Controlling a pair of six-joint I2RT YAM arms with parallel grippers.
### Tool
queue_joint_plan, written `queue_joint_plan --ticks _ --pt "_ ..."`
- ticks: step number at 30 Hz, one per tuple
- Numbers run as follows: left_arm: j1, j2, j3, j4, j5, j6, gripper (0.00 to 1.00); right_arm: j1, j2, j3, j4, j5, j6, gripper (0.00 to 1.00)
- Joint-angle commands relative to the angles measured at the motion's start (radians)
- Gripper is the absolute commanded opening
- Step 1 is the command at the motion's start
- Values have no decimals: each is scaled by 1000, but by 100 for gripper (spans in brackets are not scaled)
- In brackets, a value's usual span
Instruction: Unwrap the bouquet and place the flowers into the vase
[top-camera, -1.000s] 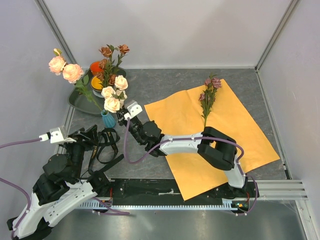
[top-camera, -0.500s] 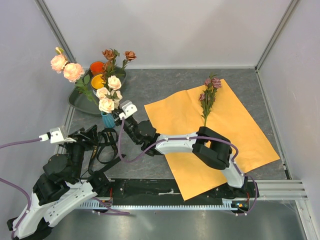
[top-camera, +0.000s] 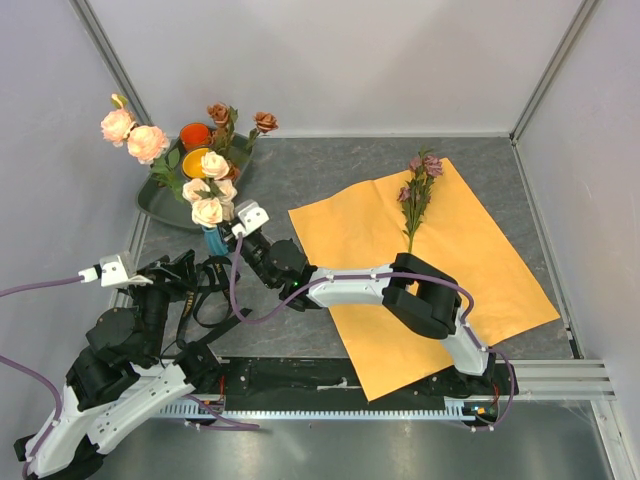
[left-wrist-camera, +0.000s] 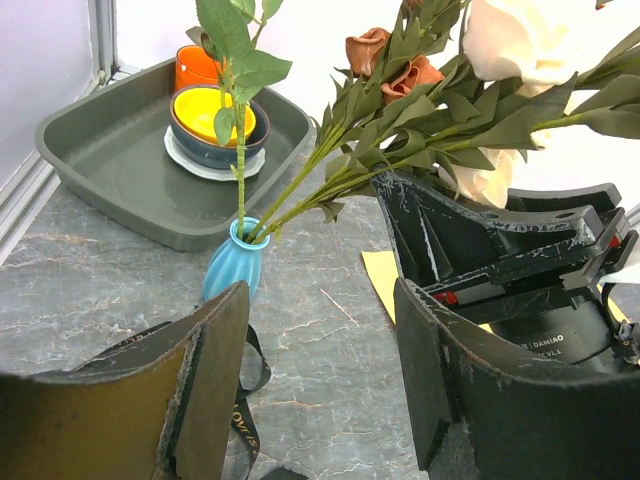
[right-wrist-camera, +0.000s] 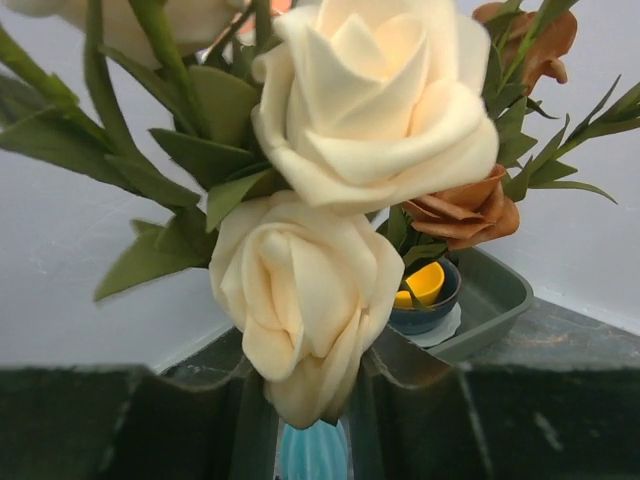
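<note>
A grey marbled table carries a large orange paper sheet at right, a dark green tray far left, a small teal vase and, beside it, a black ribbon.

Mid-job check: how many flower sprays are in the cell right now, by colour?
Peach-pink spray: 1
Rust-brown spray: 1
Cream-white spray: 1
Mauve spray: 1, lying on the orange paper
Total: 4
</note>
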Motion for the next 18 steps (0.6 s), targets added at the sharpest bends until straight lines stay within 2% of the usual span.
queue_joint_plan --ticks 1,9,18 --pt "7 -2 -3 14 -7 -1 66 5 13 43 4 3 12 38" --pt "11 -2 -3 14 -3 3 66 7 -7 41 -34 11 28 60" --pt "16 -2 -5 14 0 3 67 7 -71 6 -102 29 67 73"
